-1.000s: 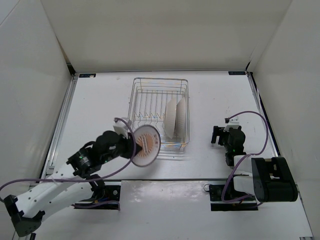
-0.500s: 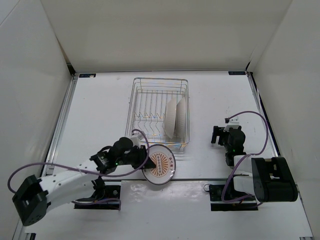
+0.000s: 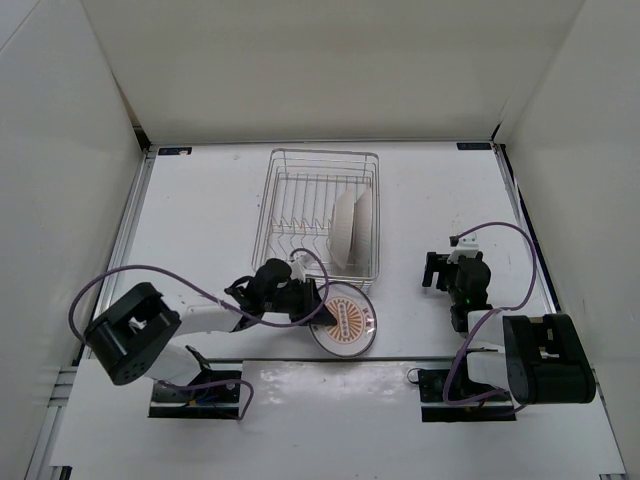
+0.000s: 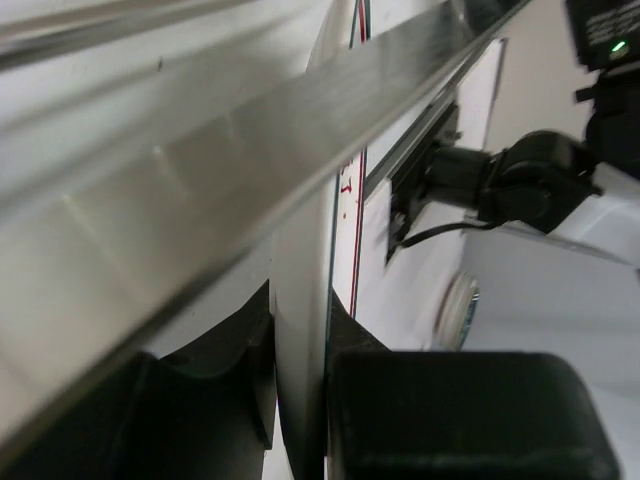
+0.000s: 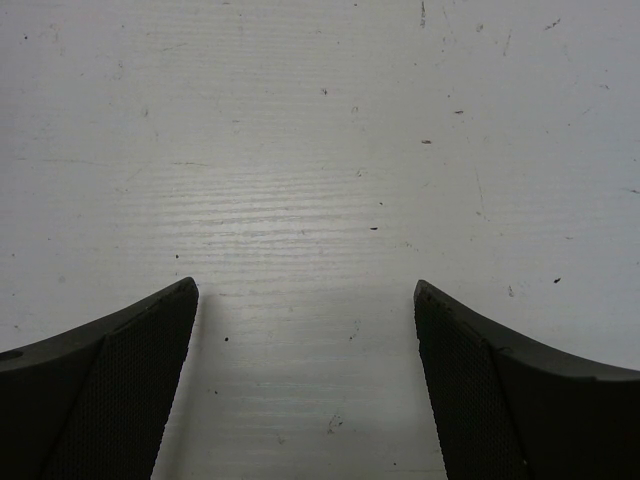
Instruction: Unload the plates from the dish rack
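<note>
Overhead: left gripper (image 3: 318, 311) is pinching a round orange-striped ceramic plate (image 3: 348, 323) just before the silver wire dish rack (image 3: 322, 152) holding two white plates (image 3: 345, 225). Left wrist: that plate is showing edge-on. Right wrist: right gripper (image 5: 305, 285) is gaping above white tabletop (image 5: 320, 150).

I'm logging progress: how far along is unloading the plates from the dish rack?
Done: no plate released on the table yet. In hand: the left end effector is shut on the striped plate, held low just in front of the dish rack. Left: two plates stand upright in the rack. The right end effector is open and empty.
</note>
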`<state>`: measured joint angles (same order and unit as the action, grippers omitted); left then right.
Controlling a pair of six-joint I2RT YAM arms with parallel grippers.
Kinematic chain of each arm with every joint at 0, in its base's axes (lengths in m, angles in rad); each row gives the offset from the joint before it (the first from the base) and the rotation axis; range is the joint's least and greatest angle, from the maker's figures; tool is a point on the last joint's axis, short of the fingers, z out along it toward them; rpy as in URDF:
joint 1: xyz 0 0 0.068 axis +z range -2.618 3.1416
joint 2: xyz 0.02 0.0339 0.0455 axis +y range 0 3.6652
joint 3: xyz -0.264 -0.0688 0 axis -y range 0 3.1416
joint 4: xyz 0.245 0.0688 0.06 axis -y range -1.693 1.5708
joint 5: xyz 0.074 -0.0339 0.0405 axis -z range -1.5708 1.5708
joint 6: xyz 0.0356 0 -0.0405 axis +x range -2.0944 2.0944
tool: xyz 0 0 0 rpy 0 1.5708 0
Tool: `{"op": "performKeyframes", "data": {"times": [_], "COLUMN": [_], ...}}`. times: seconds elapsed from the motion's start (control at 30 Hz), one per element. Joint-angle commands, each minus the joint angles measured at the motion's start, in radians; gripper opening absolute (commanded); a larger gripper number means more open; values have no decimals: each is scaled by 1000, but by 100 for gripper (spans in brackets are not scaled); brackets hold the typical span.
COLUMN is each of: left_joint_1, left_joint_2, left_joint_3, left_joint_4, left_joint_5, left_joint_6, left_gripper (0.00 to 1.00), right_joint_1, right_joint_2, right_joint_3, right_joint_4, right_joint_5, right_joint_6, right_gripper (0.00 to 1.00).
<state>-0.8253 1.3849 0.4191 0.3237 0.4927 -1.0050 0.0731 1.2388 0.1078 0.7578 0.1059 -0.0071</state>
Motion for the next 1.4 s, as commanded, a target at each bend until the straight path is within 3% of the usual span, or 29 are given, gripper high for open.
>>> {"op": "performKeyframes", "data": {"times": [0.0,0.33,0.53,0.7,0.8,0.9,1.03,1.23,1.37], "left_joint_1": [52,124,123,71,20,3,8,28,29], "left_joint_2": [40,244,232,30,-80,-174,-228,-161,-127], "left_joint_3": [91,227,222,170,161,121,67,-3,3], "left_joint_4": [161,245,252,-38,-281,-398,-453,-399,-396], "left_joint_5": [41,110,122,1,-135,-259,-330,-326,-328], "left_joint_6": [-55,-112,-124,55,146,193,224,207,215], "left_gripper": [0,0,0,0,0,0,7,8,20], "right_joint_1": [1,-1,1,1,1,4,-1,4,1], "right_joint_2": [-1,-1,-1,-1,-1,-1,2,-2,-2], "right_joint_3": [-5,-7,-7,-5,-7,-5,-5,-7,-7], "right_joint_4": [40,41,41,40,40,40,40,41,43], "right_joint_5": [9,12,11,12,12,12,11,12,12], "right_joint_6": [-11,-11,-11,-11,-11,-11,-10,-10,-13], "right_gripper": [90,90,90,90,90,90,90,90,90]}}
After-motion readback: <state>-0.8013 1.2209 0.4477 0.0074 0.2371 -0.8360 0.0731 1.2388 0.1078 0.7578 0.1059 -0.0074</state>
